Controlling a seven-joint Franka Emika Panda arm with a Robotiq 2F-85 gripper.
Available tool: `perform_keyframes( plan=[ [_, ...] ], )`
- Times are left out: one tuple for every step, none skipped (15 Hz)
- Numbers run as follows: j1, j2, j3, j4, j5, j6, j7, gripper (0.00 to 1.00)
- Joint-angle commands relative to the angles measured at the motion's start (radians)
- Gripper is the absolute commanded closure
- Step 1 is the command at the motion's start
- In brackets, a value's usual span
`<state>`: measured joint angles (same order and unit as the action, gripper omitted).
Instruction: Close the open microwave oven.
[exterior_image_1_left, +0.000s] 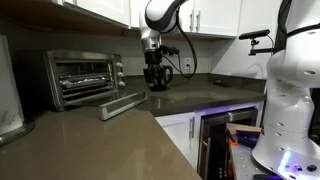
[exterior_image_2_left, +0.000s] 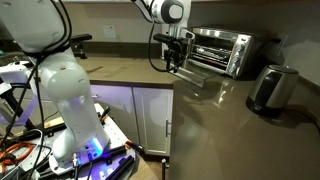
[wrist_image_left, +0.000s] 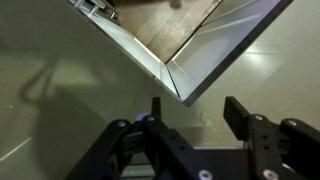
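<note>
Tool (wrist_image_left: 195, 110) open w/ nothing held; microwave oven (exterior_image_1_left: 85, 75) door (exterior_image_1_left: 122, 104) just ahead: stiff, hinged, prob. light; lift at free edge.

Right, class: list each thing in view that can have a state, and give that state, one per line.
Microwave oven door: open, dropped down flat.
Robotiq gripper: open, holding nothing, near the door's corner.
Kettle: upright on the countertop.
</note>
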<state>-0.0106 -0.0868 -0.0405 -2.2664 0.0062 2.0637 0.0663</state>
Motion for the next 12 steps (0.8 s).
perform_keyframes(
  plan=[
    [-0.018, 0.022, 0.002, 0.005, -0.051, 0.055, 0.046, 0.64],
    [-0.021, 0.028, -0.002, 0.007, -0.061, 0.07, 0.049, 0.7],
    [-0.024, 0.041, -0.007, 0.015, -0.065, 0.082, 0.045, 0.77],
    [-0.029, 0.051, -0.01, 0.02, -0.074, 0.097, 0.041, 0.83],
    [-0.032, 0.065, -0.013, 0.029, -0.082, 0.109, 0.035, 0.9],
    [-0.034, 0.08, -0.016, 0.039, -0.092, 0.121, 0.033, 0.96],
    [-0.036, 0.098, -0.018, 0.052, -0.1, 0.133, 0.028, 0.99],
    [-0.036, 0.116, -0.018, 0.068, -0.116, 0.143, 0.028, 1.0],
    [-0.035, 0.132, -0.02, 0.084, -0.131, 0.153, 0.026, 1.0],
    [-0.036, 0.152, -0.022, 0.108, -0.139, 0.158, 0.016, 1.0],
    [-0.035, 0.168, -0.024, 0.126, -0.147, 0.163, 0.014, 1.0],
    [-0.035, 0.183, -0.026, 0.148, -0.152, 0.166, 0.009, 1.0]
  ],
)
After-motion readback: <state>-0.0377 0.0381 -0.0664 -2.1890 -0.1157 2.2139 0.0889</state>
